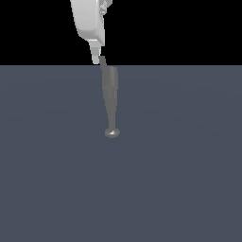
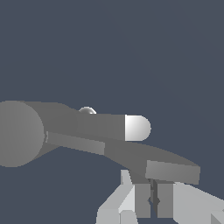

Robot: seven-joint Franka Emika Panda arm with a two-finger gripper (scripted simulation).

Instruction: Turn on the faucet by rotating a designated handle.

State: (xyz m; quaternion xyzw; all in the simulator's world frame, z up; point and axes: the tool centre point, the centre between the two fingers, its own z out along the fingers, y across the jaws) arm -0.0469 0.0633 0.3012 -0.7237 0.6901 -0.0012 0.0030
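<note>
Dark slate floor (image 1: 179,189), faucet (image 1: 110,94) standing upright, handle (image 2: 144,157) just beyond fingers (image 2: 142,200) nearly together.

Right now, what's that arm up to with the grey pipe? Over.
Tool nearly shut, at the handle tip, contact unclear. Faucet ungrasped. Nothing in the way.

The arm (image 1: 88,21) is a smooth white housing with rounded edges, narrowing to a lighter grey block at its lower end. The claw (image 2: 153,199) consists of angular white bodies with flat grey rectangular fingers (image 2: 142,200) and a dark seam between them.
</note>
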